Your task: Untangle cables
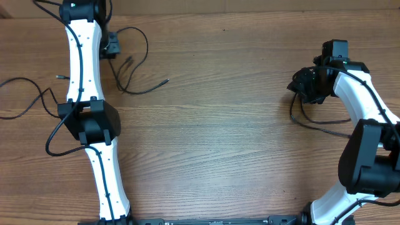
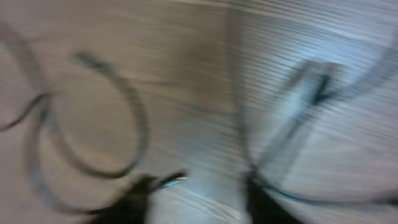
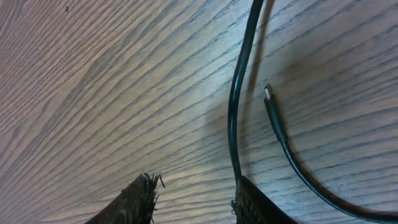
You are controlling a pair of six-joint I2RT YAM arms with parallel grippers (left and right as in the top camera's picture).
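The right gripper (image 3: 196,183) hovers wide and empty. 1 black cable (image 3: 231,106) runs lengthwise straight out from one fingertip, its plug end (image 3: 268,94) just beside. The left gripper (image 2: 199,183), also spread, faces the other cables (image 2: 142,127).

The overhead camera looks straight down on the wooden table (image 1: 219,125) from well above, with both arms in frame. The left wrist camera hangs close over the wood. Its view is blurred and faces past the left gripper (image 2: 198,198) at looped cables (image 2: 127,134), which the overhead shows at upper left. The right wrist camera sits very near the tabletop, looking past the right gripper (image 3: 194,202) at a plug-ended cable (image 3: 280,134) by the overhead's right edge.
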